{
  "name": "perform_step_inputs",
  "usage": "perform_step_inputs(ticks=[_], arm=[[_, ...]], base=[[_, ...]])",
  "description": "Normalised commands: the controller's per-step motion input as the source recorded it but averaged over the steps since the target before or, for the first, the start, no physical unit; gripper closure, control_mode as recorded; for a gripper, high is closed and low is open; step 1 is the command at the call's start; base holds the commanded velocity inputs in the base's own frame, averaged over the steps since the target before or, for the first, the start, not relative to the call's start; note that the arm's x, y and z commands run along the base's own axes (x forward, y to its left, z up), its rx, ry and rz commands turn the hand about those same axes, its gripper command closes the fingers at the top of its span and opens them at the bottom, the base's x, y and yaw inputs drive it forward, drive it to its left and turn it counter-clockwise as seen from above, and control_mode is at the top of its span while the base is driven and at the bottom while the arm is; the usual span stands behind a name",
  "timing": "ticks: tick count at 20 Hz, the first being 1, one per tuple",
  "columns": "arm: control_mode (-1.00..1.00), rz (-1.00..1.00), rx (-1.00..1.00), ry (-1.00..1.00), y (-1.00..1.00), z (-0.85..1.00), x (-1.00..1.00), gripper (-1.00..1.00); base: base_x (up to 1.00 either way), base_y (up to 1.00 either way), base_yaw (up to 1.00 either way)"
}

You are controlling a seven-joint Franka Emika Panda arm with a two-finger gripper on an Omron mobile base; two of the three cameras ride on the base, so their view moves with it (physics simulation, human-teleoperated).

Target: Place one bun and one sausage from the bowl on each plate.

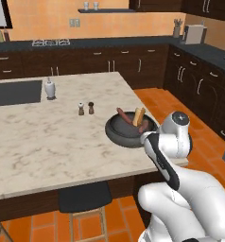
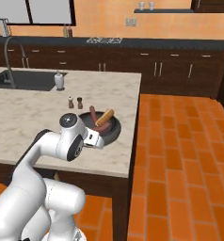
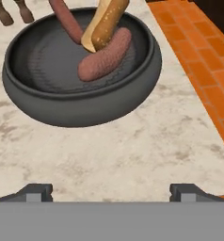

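Evidently the first pick is starting: jaws spread and empty, short of the bowl (image 3: 81,101) on the surface. A sausage (image 3: 104,59) lies inside it beside the bun (image 3: 104,26); next, reach in over the rim.

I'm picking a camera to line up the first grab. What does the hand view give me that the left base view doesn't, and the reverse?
Hand view alone: a close look into the bowl, where the bun leans behind the nearer sausage, and the fingers wide apart, short of the rim.

Left base view alone: the sink, the white bottle and the stool.

Both: bowl, bun, two sausages, the two shakers and the marble counter.
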Motion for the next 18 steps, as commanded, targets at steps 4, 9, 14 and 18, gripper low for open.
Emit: perform_step_inputs(ticks=[4, 9, 14, 18], arm=[[1.00, 0.00, 0.00, 0.00, 0.00, 0.00, 0.00, -1.00], [-1.00, 0.00, 0.00, -0.05, 0.00, 0.00, 0.14, -1.00], [-1.00, 0.00, 0.00, -0.16, 0.00, 0.01, 0.29, -1.00], [-1.00, -0.01, 0.02, 0.07, 0.00, 0.01, 0.55, -1.00]], base=[[0.38, -0.13, 0.00], [0.07, 0.00, 0.00], [0.00, 0.00, 0.00], [0.00, 0.00, 0.00]])
